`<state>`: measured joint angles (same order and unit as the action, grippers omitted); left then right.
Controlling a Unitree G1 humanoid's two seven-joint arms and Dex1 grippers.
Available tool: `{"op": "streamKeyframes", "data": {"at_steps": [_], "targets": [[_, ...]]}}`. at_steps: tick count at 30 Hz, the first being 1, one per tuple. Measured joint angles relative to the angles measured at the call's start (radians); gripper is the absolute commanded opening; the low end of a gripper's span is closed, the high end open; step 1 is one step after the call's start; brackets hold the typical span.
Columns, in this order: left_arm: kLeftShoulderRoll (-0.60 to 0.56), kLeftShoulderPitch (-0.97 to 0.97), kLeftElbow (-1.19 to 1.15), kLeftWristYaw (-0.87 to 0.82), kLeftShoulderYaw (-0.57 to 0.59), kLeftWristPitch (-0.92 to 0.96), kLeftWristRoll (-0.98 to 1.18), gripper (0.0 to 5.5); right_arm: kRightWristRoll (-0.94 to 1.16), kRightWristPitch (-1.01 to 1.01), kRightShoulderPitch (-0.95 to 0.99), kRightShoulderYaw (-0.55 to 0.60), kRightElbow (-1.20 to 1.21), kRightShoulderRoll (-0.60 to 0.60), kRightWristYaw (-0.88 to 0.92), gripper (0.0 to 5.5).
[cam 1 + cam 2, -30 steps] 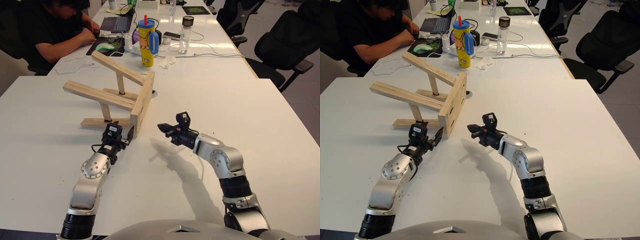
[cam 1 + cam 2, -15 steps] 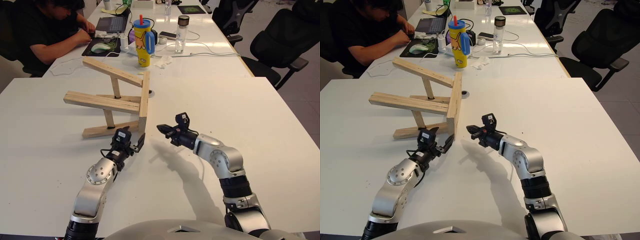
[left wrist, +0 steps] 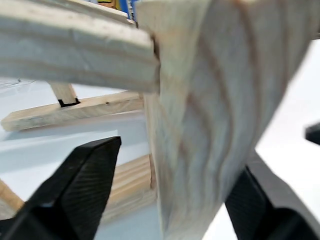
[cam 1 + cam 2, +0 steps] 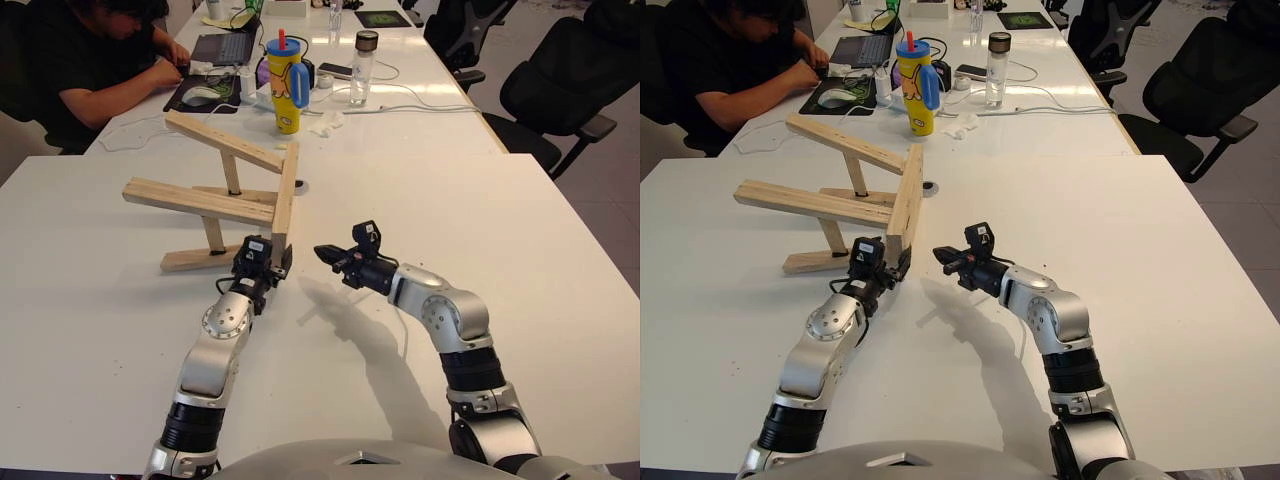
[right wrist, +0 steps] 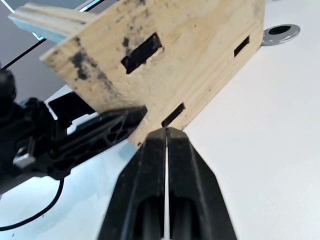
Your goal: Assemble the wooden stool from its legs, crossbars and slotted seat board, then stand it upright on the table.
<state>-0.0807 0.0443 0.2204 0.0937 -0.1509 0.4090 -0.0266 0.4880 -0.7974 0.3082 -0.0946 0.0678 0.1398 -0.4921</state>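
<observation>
Having slid forward, left gripper [image 4: 274, 262] is straddling the grainy pine seat board's [image 4: 287, 195] lower corner, fingers apart; right gripper [image 4: 323, 252], fingers together, is hovering beside the stool [image 4: 200, 200] lying sideways on the table [image 4: 520, 230].

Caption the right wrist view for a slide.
Shut right gripper points at a slot near the lower edge of the slotted seat board, over the white table.

Left end effector [image 4: 276, 262] splayed, right [image 4: 323, 251] closed.
</observation>
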Motion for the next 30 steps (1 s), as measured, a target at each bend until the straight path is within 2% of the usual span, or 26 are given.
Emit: {"op": "streamKeyframes", "data": {"at_steps": [5,8,14,17,22,26,28,30], "targets": [[0.033,0.054,-0.023,-0.019,0.037,0.017,0.020,1.97,0.000,0.000,0.000,0.002,-0.002,-0.001,0.000,0.00],[0.098,0.099,0.001,-0.027,0.105,0.080,0.124,1.60,-0.001,0.001,0.000,0.010,-0.004,-0.005,0.012,0.00],[0.180,0.344,0.072,-0.144,0.407,0.284,0.461,1.60,0.000,0.005,0.000,0.056,-0.018,-0.020,0.046,0.00],[0.189,0.445,0.057,-0.233,0.535,0.322,0.627,1.60,0.000,0.006,-0.001,0.069,-0.019,-0.026,0.054,0.00],[0.166,0.622,-0.048,-0.428,0.758,0.300,0.950,1.59,0.000,0.006,-0.001,0.080,-0.019,-0.045,0.060,0.00],[0.112,0.747,-0.226,-0.604,0.998,0.159,1.233,1.44,0.000,0.007,-0.001,0.095,-0.022,-0.060,0.078,0.00],[0.052,0.760,-0.291,-0.636,1.064,0.087,1.267,1.33,0.000,0.013,0.000,0.109,-0.030,-0.059,0.084,0.00],[0.001,0.757,-0.325,-0.631,1.079,0.065,1.276,1.33,0.000,0.015,0.000,0.115,-0.037,-0.059,0.087,0.00]]}}
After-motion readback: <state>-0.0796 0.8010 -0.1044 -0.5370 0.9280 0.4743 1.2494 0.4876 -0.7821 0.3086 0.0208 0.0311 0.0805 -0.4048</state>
